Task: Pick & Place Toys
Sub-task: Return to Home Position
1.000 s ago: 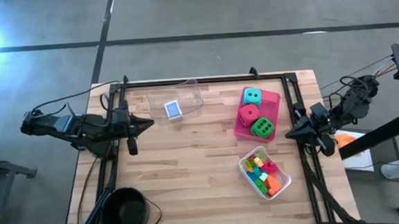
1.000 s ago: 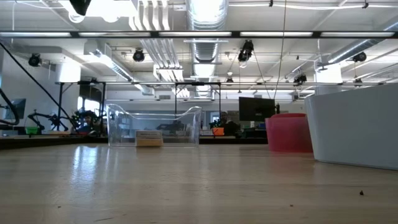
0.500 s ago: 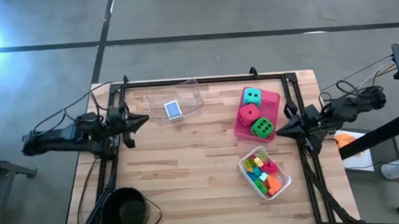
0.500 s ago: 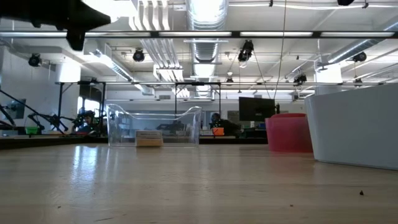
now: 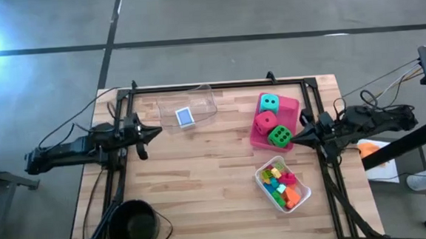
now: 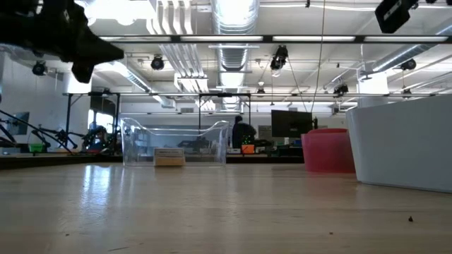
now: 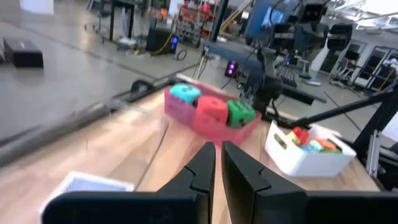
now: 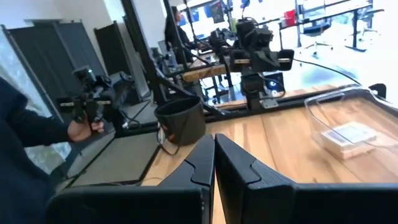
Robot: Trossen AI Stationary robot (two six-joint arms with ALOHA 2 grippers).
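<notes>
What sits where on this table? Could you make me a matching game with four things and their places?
Things:
1 foam dice
2 small bricks
3 blue card box
4 black bowl

Places:
A in the clear tray
B straight on the table, left arm's side
C in the white bin
D in the pink tray

Pairs: 1-D, 2-C, 3-A, 4-B

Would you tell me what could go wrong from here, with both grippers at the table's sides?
The right gripper hangs high above the table, near the pink tray's edge as seen from above; a careless move down could nudge the tray. The white bin is heaped with bricks near that arm, so a knock might spill some. The left gripper points toward the clear tray, though with more room.
</notes>
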